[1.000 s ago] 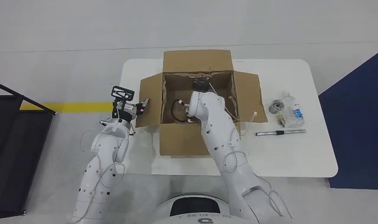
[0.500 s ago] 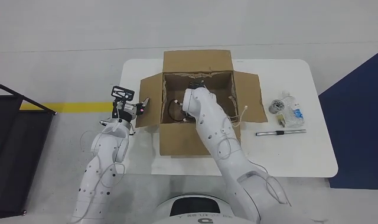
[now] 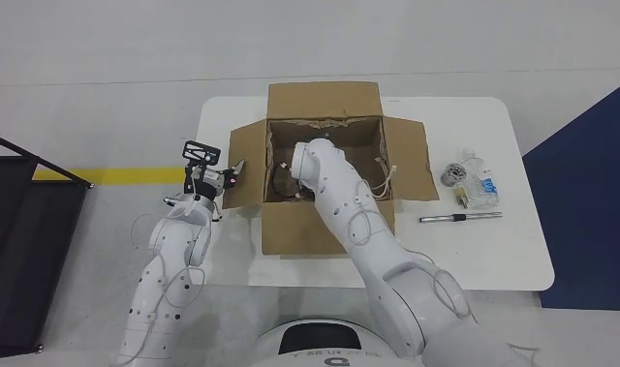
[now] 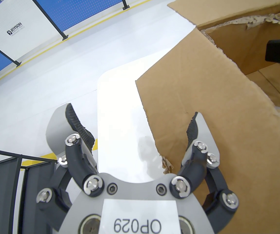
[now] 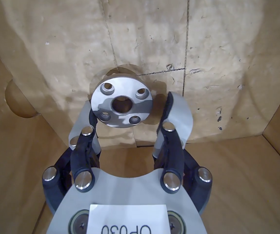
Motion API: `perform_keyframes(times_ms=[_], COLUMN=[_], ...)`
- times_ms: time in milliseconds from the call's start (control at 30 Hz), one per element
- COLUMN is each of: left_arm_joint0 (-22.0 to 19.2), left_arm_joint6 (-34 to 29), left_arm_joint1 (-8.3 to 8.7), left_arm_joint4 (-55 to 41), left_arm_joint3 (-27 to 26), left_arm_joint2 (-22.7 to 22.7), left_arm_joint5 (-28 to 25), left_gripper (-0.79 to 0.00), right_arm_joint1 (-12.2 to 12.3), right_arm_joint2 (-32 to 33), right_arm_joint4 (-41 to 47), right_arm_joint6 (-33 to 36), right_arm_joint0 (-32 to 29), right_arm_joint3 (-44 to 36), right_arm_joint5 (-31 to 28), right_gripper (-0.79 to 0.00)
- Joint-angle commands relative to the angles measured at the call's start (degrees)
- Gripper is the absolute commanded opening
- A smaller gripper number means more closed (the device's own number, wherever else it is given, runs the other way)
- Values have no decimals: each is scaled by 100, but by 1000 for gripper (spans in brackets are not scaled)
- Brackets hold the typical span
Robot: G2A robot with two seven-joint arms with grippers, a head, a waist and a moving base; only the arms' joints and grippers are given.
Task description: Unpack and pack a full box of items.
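The right gripper (image 5: 130,107), spread wide deep inside the open brown cardboard box (image 3: 325,101), straddles a round grey metal disc with holes (image 5: 121,103) lying on the box floor, so it should centre, then close squarely on the rim.

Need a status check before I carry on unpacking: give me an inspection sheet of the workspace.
Surface: white table.
Job's things: open cardboard box; metal flange on its floor; rod, clear bag and round metal part on the table beside it.
Clutter: nothing seen.
Grippers: left gripper outside the box's flap, jaws open; right gripper inside the box, jaws open either side of the flange.
Cables: white leads along the right arm.
Surroundings: black rack, yellow floor line, blue panel.
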Motion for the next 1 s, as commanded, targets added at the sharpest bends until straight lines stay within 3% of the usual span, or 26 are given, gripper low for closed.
perform_keyframes(times_ms=[0, 67, 133, 200, 233, 433, 500, 700, 833, 900, 933, 967], left_arm_joint0=[0, 0, 0, 0, 0, 0, 0, 0, 0, 0, 0, 0], left_arm_joint6=[0, 0, 0, 0, 0, 0, 0, 0, 0, 0, 0, 0], left_arm_joint1=[0, 0, 0, 0, 0, 0, 0, 0, 0, 0, 0, 0], left_arm_joint4=[0, 0, 0, 0, 0, 0, 0, 0, 0, 0, 0, 0], left_arm_joint3=[0, 0, 0, 0, 0, 0, 0, 0, 0, 0, 0, 0], left_arm_joint2=[0, 0, 0, 0, 0, 0, 0, 0, 0, 0, 0, 0], left_arm_joint5=[0, 0, 0, 0, 0, 0, 0, 0, 0, 0, 0, 0], left_gripper=[0, 0, 0, 0, 0, 0, 0, 0, 0, 0, 0, 0], right_arm_joint1=[-9, -19, -24, -28, -28, -25, -27, -47, -58, -64, -65, -64], right_arm_joint2=[8, 18, 28, 34, 42, 49, 31, 10, 16, 22, 29, 41], right_arm_joint4=[17, 52, 94, 143, 166, 260, 247, 360, 467, 528, 562, 606], right_arm_joint6=[-32, -58, -92, -152, -200, -334, -409, -572, -671, -727, -755, -786], right_arm_joint0=[53, 110, 151, 174, 176, 199, 226, 384, 506, 568, 597, 619], right_arm_joint3=[99, 176, 210, 199, 190, 240, 316, 678, 905, 1009, 1050, 1075], right_arm_joint5=[33, 59, 93, 101, 120, 102, 135, 137, 95, 74, 57, 26], right_gripper=[-296, -289, -228, -31, 0, 0, -126, -372, -431, -514, -696, -785])
